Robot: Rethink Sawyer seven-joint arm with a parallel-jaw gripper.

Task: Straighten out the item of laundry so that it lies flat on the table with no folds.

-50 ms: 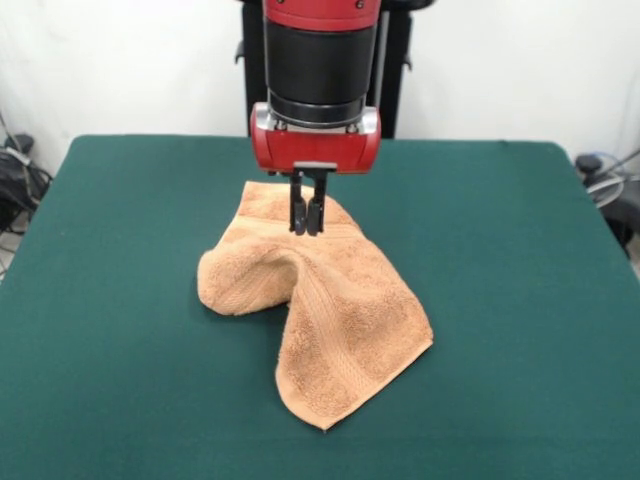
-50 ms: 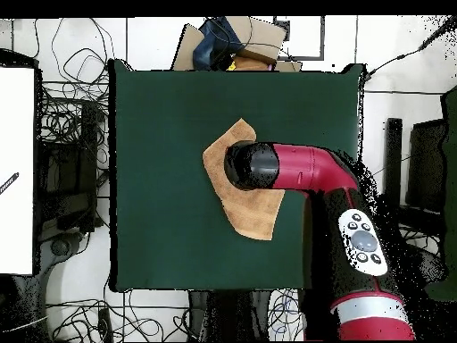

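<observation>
The item of laundry [image 1: 340, 320] is a light orange-tan towel lying crumpled near the middle of the dark green table [image 1: 120, 300]. A raised ridge runs through it, a rounded fold bulges to the left, and one corner points toward the front edge. My gripper [image 1: 307, 228] hangs straight down over the towel's far part, its fingers shut and pinching the top of the ridge. In the overhead view the arm's wrist [image 2: 254, 165] hides the gripper and the towel's middle. The towel [image 2: 234, 195] shows around the wrist on the table [image 2: 161, 179].
My red arm [image 2: 357, 232] reaches in over the table's right side in the overhead view. Cardboard boxes and a bag [image 2: 236, 45] sit beyond the table's top edge. Cables [image 2: 71, 125] lie on the floor to the left, beside a white board [image 2: 18, 170].
</observation>
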